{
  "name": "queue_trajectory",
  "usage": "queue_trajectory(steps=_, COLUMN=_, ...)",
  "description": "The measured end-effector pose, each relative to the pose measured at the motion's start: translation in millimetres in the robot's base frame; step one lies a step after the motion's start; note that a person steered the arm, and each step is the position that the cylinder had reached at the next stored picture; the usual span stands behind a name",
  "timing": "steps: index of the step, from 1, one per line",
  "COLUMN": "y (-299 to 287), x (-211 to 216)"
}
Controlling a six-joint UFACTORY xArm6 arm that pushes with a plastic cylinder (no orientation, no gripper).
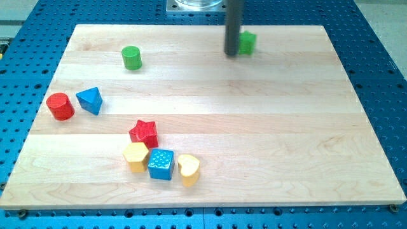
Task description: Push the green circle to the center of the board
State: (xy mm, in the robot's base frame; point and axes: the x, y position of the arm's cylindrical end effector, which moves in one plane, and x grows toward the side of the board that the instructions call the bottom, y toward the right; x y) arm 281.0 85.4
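The green circle (131, 57), a short cylinder, stands on the wooden board (254, 127) near the view's top left. My tip (232, 53) is at the view's top, right of centre, far to the right of the green circle. A second green block (247, 42) sits just right of the rod, partly hidden by it; its shape cannot be made out.
A red cylinder (60, 106) and a blue triangle (89, 100) sit at the left edge. A red star (144, 132), yellow hexagon (135, 156), blue cube (161, 163) and yellow heart (188, 168) cluster at the bottom left of centre.
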Motion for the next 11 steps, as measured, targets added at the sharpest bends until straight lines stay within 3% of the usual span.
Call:
queue_trajectory(steps=1, y=-48, x=-26)
queue_trajectory(steps=2, y=1, x=-36)
queue_trajectory(steps=3, y=75, x=-16)
queue_trajectory(steps=4, y=84, x=-9)
queue_trajectory(steps=6, y=-91, x=80)
queue_trajectory(steps=8, y=-256, x=62)
queue_trajectory(steps=9, y=-268, x=31)
queue_trajectory(steps=10, y=-229, x=19)
queue_trajectory(steps=11, y=-117, x=19)
